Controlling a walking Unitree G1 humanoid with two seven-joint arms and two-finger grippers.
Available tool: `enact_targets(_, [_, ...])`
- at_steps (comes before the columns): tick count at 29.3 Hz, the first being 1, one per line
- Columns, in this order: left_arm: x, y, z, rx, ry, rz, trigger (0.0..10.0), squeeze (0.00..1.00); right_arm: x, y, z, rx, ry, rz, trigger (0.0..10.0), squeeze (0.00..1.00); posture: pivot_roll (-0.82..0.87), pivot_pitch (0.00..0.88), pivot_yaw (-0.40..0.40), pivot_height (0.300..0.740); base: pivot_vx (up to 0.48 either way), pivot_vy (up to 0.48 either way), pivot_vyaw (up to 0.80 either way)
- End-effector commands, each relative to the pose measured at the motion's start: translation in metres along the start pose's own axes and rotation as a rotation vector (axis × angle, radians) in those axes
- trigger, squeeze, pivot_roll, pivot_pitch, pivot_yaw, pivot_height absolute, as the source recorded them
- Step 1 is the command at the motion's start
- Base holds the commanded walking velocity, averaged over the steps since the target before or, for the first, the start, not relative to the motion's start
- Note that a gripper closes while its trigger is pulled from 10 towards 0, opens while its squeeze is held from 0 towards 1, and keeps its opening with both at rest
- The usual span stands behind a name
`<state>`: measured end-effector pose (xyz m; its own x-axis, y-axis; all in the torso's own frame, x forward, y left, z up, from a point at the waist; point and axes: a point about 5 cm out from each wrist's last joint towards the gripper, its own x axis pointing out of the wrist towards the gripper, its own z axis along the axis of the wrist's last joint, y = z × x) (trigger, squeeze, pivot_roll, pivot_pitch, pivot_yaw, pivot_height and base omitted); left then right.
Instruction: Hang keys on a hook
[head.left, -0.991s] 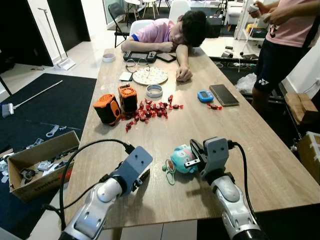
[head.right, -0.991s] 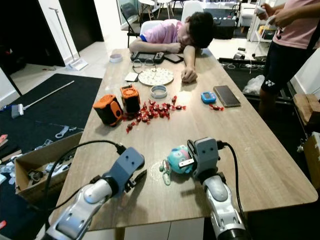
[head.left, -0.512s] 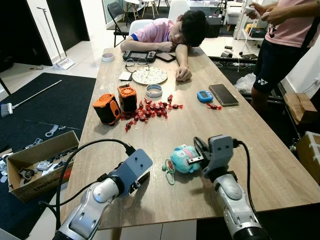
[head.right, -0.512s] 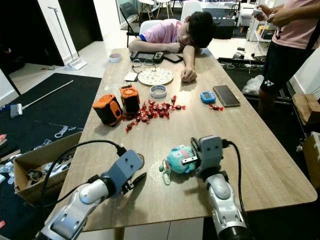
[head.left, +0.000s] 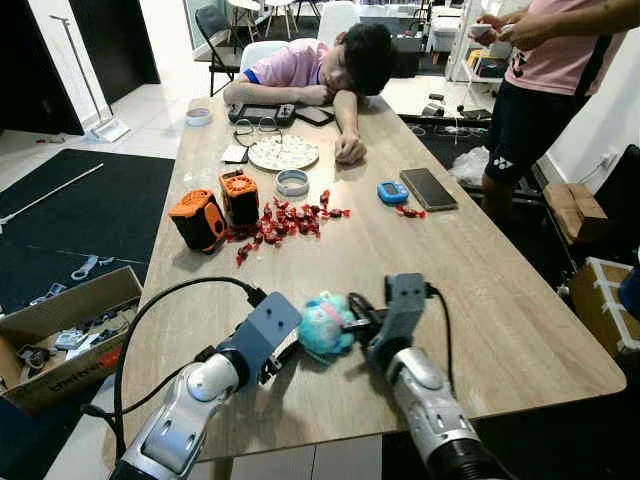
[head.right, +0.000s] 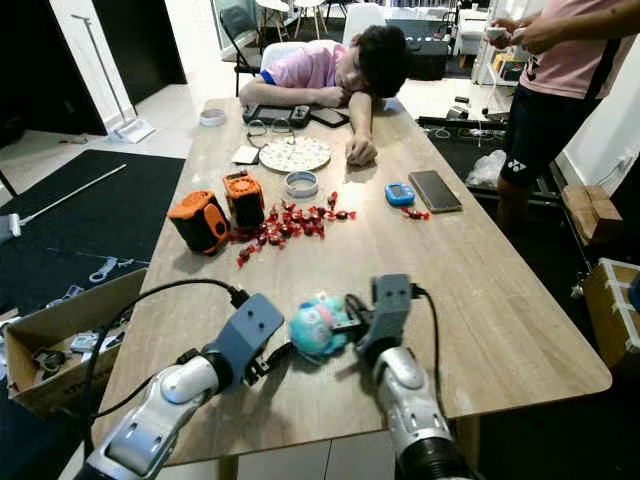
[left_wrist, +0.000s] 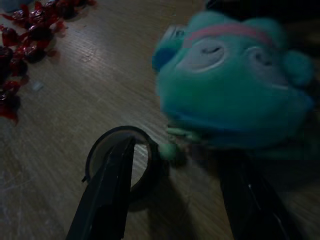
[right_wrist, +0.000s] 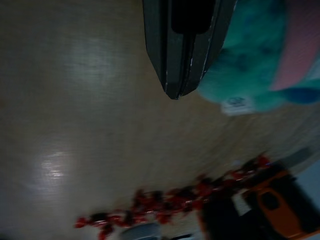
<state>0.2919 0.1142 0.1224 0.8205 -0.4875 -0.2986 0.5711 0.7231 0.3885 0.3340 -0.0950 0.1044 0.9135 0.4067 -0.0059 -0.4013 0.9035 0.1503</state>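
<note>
the wooden table (head.left: 480, 290) is carrying everything listed here. one person (head.left: 310, 65) is slumping over its far end, and a second person (head.left: 540, 90) is standing at its far right corner. one cardboard box (head.left: 60, 335) is sitting on the floor to the robot's left.

change since half a second ago: the teal plush keychain (head.left: 325, 325) is now lying further to the robot's left, right against the left gripper, and both arms are sitting closer together; the whole scene is also shifting in frame, so the head is moving too.

the plush keychain is lying near the table's front edge, between the two grippers. the right gripper (head.left: 362, 317) is pressing against the plush's right side; whether its fingers are gripping it cannot be told, though in the right wrist view one dark finger (right_wrist: 182, 45) is lying alongside the teal fur. the left gripper (left_wrist: 170, 200) is holding its fingers apart with nothing between them, one finger (left_wrist: 107, 192) crossing the keychain's dark ring (left_wrist: 122, 160), which is lying flat on the wood with a small green bead beside it.

further back: two orange-and-black devices (head.left: 215, 210), two phones (head.left: 428, 188), one round plate (head.left: 283, 153), one blue timer (head.left: 391, 191), and one scatter of red candies (head.left: 285, 220), too many to count.
</note>
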Motion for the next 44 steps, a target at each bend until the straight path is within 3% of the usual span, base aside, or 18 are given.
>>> enact_targets(1, [0.000,-0.004,-0.002,-0.028,0.009,-0.006,10.0,0.00,-0.005,0.005,-0.011,-0.010,0.048,0.041,10.0,0.00,0.17,0.141,0.018,0.740,0.000,0.000,0.00])
enact_targets(10, [-0.001,-0.002,0.003,-0.048,-0.017,-0.002,10.0,0.00,-0.008,-0.005,0.010,0.013,-0.075,-0.001,10.0,0.00,0.17,0.138,0.020,0.740,0.000,0.000,0.00])
enact_targets(14, [-0.005,0.006,0.016,-0.075,-0.084,0.038,10.0,0.00,-0.010,-0.012,0.022,0.023,-0.145,-0.036,10.0,0.00,0.16,0.137,0.022,0.740,0.000,0.000,0.00])
enact_targets(15, [-0.007,0.008,0.019,-0.078,-0.099,0.045,7.5,0.00,-0.011,-0.012,0.022,0.020,-0.147,-0.038,10.0,0.00,0.16,0.137,0.021,0.740,0.000,0.000,0.00])
enact_targets(17, [-0.007,0.008,0.019,-0.077,-0.099,0.042,7.5,0.00,-0.011,-0.012,0.021,0.019,-0.143,-0.037,10.0,0.00,0.16,0.137,0.021,0.740,0.000,0.000,0.00])
enact_targets(18, [-0.008,0.007,0.017,-0.068,-0.090,0.028,5.3,0.00,-0.011,-0.010,0.019,0.018,-0.136,-0.035,10.0,0.00,0.17,0.138,0.020,0.740,0.000,0.000,0.00])
enact_targets(21, [-0.009,0.005,0.016,-0.061,-0.082,0.015,5.5,0.00,-0.011,-0.010,0.019,0.019,-0.132,-0.035,10.0,0.00,0.17,0.139,0.020,0.740,0.000,0.000,0.00])
enact_targets(22, [-0.009,0.001,0.015,-0.061,-0.076,-0.007,10.0,0.00,-0.011,-0.010,0.019,0.020,-0.131,-0.038,10.0,0.00,0.17,0.140,0.019,0.740,0.000,0.000,0.00])
enact_targets(28, [-0.009,-0.011,0.014,-0.078,-0.064,-0.054,10.0,0.00,-0.011,-0.010,0.020,0.020,-0.135,-0.047,10.0,0.00,0.17,0.146,0.021,0.740,0.000,0.000,0.00])
enact_targets(37, [-0.012,-0.010,0.016,-0.108,-0.069,-0.092,10.0,0.00,-0.013,0.000,0.015,0.022,-0.095,0.054,10.0,0.00,0.17,0.151,0.023,0.740,0.000,0.000,0.00])
enact_targets(41, [-0.021,-0.009,0.020,-0.125,-0.079,-0.154,10.0,0.00,-0.014,0.004,0.019,0.016,-0.100,0.102,10.0,0.00,0.17,0.149,0.031,0.740,0.000,0.000,0.00])
enact_targets(43, [-0.040,-0.004,0.017,-0.134,-0.070,-0.208,10.0,0.00,-0.015,0.002,0.023,0.015,-0.114,0.099,10.0,0.00,0.17,0.149,0.037,0.740,0.000,0.000,0.00])
enact_targets(44, [-0.040,-0.004,0.017,-0.134,-0.070,-0.208,10.0,0.00,-0.015,0.002,0.023,0.015,-0.114,0.099,10.0,0.00,0.17,0.149,0.037,0.740,0.000,0.000,0.00])
